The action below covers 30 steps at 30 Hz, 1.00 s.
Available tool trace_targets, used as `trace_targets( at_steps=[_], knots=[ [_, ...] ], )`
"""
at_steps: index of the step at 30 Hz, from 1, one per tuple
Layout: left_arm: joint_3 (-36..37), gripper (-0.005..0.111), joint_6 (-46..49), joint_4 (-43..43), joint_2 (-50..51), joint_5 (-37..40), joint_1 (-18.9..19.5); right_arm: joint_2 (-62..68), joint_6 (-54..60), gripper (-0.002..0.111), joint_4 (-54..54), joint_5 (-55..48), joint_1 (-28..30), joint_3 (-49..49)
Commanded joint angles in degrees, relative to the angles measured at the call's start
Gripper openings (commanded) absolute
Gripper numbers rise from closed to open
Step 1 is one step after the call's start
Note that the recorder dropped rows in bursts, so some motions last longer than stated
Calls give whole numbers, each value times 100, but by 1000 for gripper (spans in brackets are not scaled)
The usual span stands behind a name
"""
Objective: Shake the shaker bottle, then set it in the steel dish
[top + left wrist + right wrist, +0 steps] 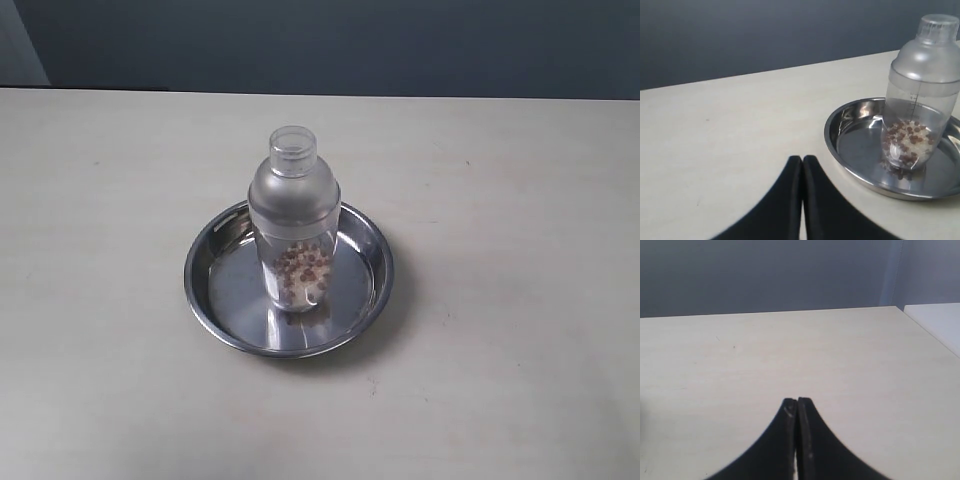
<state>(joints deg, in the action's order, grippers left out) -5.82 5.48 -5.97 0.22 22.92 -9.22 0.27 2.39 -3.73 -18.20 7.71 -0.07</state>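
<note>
The shaker bottle (293,225) stands upright in the middle of the steel dish (192,275) on the pale bench (100,200). Brown grains (303,268) sit low inside it. The left fingers (796,167) are pressed together, holding nothing, near the dish. The right fingers (790,407) are pressed together too, above the bench.

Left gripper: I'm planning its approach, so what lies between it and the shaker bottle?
Left wrist view: only bare tabletop, then the steel dish rim, between the left gripper and the shaker bottle.

Smooth black curved fingers (782,210)
</note>
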Motion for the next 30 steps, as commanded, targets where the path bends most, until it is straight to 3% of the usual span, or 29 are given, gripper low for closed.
trace_targets(
  at_steps=[1,8,30],
  knots=[
    [271,0,-47,-59,-22,-125,10,-27,11,-1,-4,75,20,7],
    [582,0,-47,-59,-22,-326,10,-27,11,-1,-4,75,20,7],
    [582,0,-35,-59,-22,-419,10,-27,11,-1,-4,75,20,7]
  ],
)
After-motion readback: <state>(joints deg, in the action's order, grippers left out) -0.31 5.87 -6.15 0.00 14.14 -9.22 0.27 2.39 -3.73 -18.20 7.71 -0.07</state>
